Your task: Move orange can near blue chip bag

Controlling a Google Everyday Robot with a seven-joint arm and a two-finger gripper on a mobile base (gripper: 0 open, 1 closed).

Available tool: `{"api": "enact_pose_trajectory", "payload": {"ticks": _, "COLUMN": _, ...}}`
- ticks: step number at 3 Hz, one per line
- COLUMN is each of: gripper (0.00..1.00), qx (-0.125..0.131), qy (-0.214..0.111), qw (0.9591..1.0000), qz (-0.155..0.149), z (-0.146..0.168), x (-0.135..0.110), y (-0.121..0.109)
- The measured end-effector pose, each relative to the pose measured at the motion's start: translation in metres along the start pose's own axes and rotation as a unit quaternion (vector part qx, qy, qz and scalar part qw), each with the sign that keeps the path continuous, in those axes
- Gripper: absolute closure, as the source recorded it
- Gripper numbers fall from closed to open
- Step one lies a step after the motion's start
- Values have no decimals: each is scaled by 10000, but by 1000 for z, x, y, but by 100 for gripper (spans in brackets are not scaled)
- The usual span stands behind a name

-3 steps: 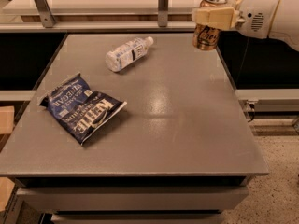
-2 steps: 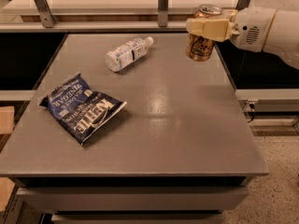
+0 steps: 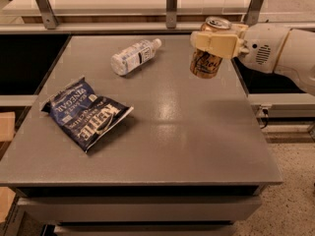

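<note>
The orange can (image 3: 206, 63), gold with dark script and a silver top, is held upright in my gripper (image 3: 214, 41) above the table's far right part. The gripper's cream fingers (image 3: 211, 44) are shut around the can's upper half, and the white arm reaches in from the right. The blue chip bag (image 3: 84, 113), dark blue with white "Kettle" lettering, lies flat on the left side of the grey table (image 3: 162, 146), well to the left of the can and nearer the front.
A clear plastic bottle with a white label (image 3: 134, 56) lies on its side at the table's back, between bag and can. A metal rail with posts (image 3: 171, 4) runs behind the table. The table's right edge drops to the floor.
My gripper has carried the orange can leftward and slightly forward, from over the table's far right corner to further in over the tabletop. The bag and the bottle have not moved.
</note>
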State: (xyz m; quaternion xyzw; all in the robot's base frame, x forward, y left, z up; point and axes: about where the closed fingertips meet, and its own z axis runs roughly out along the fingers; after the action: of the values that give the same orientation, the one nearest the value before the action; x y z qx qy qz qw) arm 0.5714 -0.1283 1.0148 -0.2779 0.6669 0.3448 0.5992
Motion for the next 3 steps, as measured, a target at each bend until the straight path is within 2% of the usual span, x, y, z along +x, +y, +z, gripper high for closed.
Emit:
{"api": "enact_pose_trajectory", "payload": {"ticks": 2, "gripper": 100, "qx": 233, "qy": 184, "qw": 9995, "qz": -44, "z": -3, "x": 9, "y": 28}}
{"api": "enact_pose_trajectory", "payload": {"ticks": 3, "gripper": 100, "qx": 230, "qy": 255, "qw": 9994, "qz": -36, "z": 3, "x": 12, "y": 42}}
